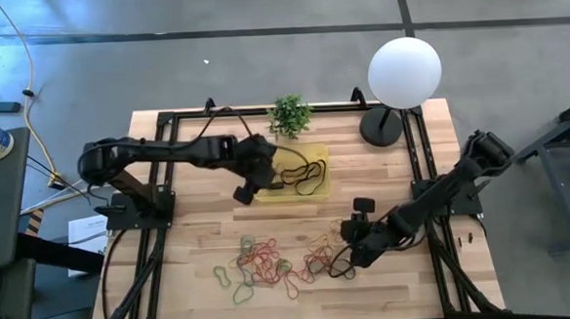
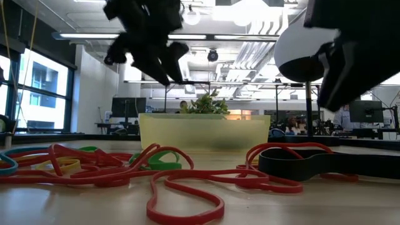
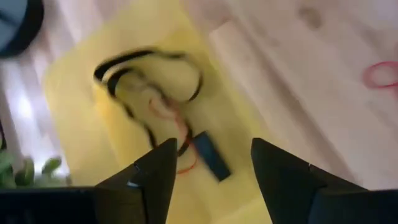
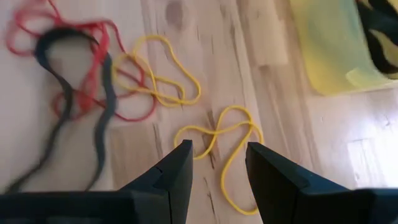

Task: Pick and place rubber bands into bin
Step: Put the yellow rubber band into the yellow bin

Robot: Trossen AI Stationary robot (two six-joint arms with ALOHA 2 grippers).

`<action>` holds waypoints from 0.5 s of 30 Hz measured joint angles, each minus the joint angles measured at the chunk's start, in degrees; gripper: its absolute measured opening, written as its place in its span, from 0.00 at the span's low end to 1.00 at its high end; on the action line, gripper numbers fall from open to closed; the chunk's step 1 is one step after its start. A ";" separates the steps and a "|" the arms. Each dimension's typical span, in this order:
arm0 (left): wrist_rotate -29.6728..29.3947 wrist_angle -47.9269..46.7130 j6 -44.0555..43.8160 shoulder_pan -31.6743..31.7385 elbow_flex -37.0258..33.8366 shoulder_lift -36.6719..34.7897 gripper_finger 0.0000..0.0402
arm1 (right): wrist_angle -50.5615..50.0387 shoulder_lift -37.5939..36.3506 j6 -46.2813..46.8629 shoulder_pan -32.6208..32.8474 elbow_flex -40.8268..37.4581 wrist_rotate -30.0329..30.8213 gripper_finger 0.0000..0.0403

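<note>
My left claw [image 1: 245,193] hangs over the near-left edge of the bin [image 1: 319,158], fingers [image 3: 155,171] spread wide with nothing between them; the left wrist view looks down into the bin at black loops, a red one and a short dark strip lying on the yellow floor. So some bands [image 1: 303,174] are in the bin, and the bulk of the loose bands [image 1: 271,263] lie in a tangle on the surface nearer me, red, green, yellow and dark ones overlapping. My right claw [image 1: 354,256] is low at the right end of that tangle, fingers [image 4: 177,171] parted, nothing held, a yellow band [image 4: 224,140] just ahead of the tips. Risks as I judge them: the bands overlap, so closing on one may drag neighbours along and drop them short of the bin. They are thin and flat on the wood, so the tips may close over one and miss, or scrape the surface. A stretched band could snap off the fingers and fly clear of the surface. The left claw sits over the bin edge, so a careless move away could nudge the light bin or hook a loop back out. Both arms heading for the bin could meet. The plant [image 1: 289,114] and lamp [image 1: 404,72] stand beyond the bin, clear for now.
</note>
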 joint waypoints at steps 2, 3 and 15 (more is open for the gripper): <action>0.14 -0.10 -0.29 -2.62 -0.91 -1.68 0.49 | 0.00 1.94 -0.69 -0.29 0.00 0.46 0.35; 0.19 -0.23 -0.63 -4.02 -1.57 -2.71 0.49 | 0.04 2.69 -0.87 -0.50 0.00 0.74 0.35; -17.14 2.97 -15.46 -25.94 -15.94 -21.60 0.49 | 7.50 4.74 -1.61 -7.90 -6.52 -4.66 0.35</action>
